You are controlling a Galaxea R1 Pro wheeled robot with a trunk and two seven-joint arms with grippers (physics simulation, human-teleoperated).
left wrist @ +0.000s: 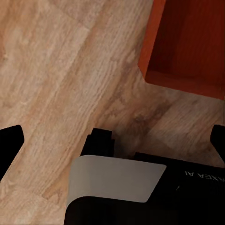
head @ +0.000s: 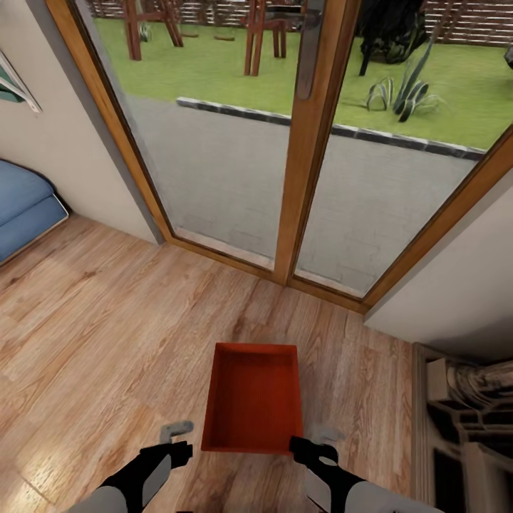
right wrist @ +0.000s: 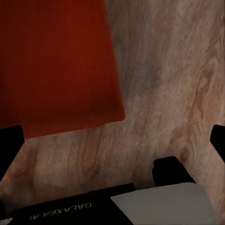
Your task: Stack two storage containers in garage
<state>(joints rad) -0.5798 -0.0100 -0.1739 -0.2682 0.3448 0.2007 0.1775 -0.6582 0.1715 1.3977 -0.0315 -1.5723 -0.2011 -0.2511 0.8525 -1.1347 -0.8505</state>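
An orange-red container (head: 255, 399) sits on the light wood-plank floor (head: 107, 320) of the living room, open side up, straight in front of the robot and a short way in from the wood-framed glass doors (head: 306, 142). Its long sides run away from the robot toward the doors, and its near short edge lies between the two arms. It appears to hold nothing.

The left claw (head: 175, 440) hangs low over the planks just beside the container's near left corner, apart from it. In the left wrist view that corner of the container (left wrist: 187, 42) shows beyond the claw, and the two dark fingertips (left wrist: 9, 143) stand at opposite edges of the picture, so the left claw (left wrist: 112, 145) is spread wide with only floor between its fingers.

The right claw (head: 313, 440) sits at the container's near right corner, close against the rim; whether it touches cannot be told. In the right wrist view the right claw (right wrist: 112, 145) is likewise spread wide, one fingertip (right wrist: 9, 140) at each edge, and the container's ribbed bottom (right wrist: 56, 61) lies ahead of the gap, not clamped.

A blue sofa (head: 25, 206) stands at the far left against the beige wall (head: 71, 142), and a pale shelf unit (head: 463, 427) stands at the right
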